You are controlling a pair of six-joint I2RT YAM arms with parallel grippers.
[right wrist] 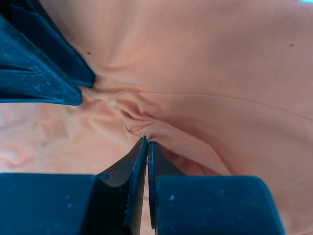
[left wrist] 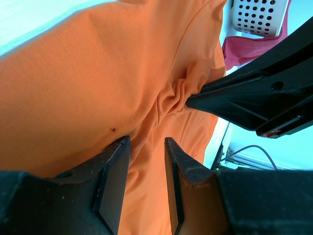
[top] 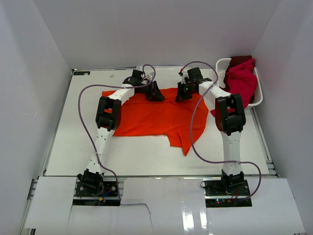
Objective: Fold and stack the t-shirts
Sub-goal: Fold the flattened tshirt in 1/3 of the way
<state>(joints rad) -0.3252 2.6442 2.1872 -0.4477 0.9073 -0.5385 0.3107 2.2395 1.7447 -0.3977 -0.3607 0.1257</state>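
Observation:
A large bright orange t-shirt (top: 151,117) lies spread across the middle of the table. Both grippers are down on its far edge, close together. My left gripper (top: 155,93) stands open, its fingers a little apart over the orange cloth (left wrist: 73,83), with nothing pinched between them. My right gripper (right wrist: 146,141) is shut on a small raised fold of the orange t-shirt (right wrist: 205,73); cloth bunches into wrinkles at its tip (left wrist: 188,101). Crimson and dark red t-shirts (top: 240,81) are piled in the basket at the back right.
A white lattice basket (top: 222,66) stands at the table's back right corner, one crimson sleeve hanging over its near side. White walls enclose the table on three sides. Purple cables loop from both arms above the cloth.

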